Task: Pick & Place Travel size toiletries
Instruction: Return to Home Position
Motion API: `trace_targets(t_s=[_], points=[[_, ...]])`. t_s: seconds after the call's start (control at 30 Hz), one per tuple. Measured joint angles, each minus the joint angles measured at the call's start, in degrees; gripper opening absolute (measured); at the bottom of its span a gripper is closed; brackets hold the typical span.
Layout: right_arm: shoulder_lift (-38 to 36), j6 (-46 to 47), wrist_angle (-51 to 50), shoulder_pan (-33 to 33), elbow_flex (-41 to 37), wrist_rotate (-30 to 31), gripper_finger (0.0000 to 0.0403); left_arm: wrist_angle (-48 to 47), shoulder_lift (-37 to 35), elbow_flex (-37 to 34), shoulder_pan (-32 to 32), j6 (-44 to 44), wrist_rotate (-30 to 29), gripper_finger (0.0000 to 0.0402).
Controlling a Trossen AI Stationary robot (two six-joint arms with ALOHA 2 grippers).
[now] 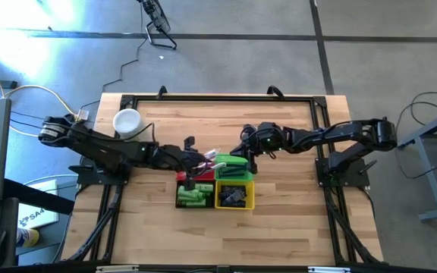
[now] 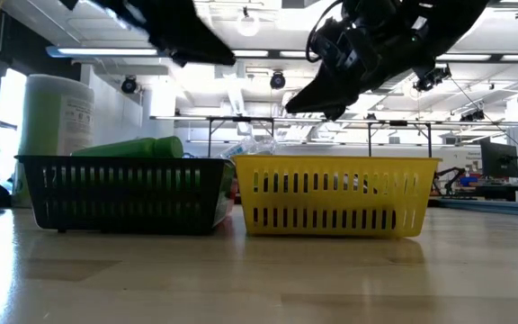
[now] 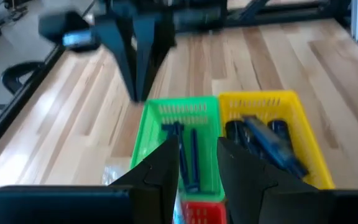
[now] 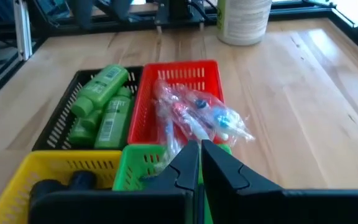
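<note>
Your left tool [image 3: 196, 144] hung open and empty above the red basket, the blue razor [image 3: 185, 158] lying lengthwise mid-frame straight ahead; your right tool [image 4: 200, 148] was closed, empty.

Red basket [image 1: 183, 177]: my left arm [image 1: 112, 152] covers most of it from above.
Yellow basket [image 2: 335, 196]: at table height its wall hides the contents from me.
White cup [image 4: 244, 22]: top cropped at the edge.
Right gripper [image 3: 137, 93]: smeared in my left wrist view.
Wrapped toothbrushes [image 4: 194, 118]: I can't count them.
</note>
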Motion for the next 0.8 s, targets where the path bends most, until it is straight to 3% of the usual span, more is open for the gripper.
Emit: trace_targets(t_s=[0.33,0.8], points=[[-6.88,-0.42,-5.37,-0.37,0.00,0.18,0.0011,-0.08,-9.21,-7.04,0.01,3.58,0.09,0.0104],[-14.21,-1.08,-12.68,-0.33,0.00,2.47,0.0011,-0.89,-30.33,-20.78,0.02,2.50,-0.63,0.0104]])
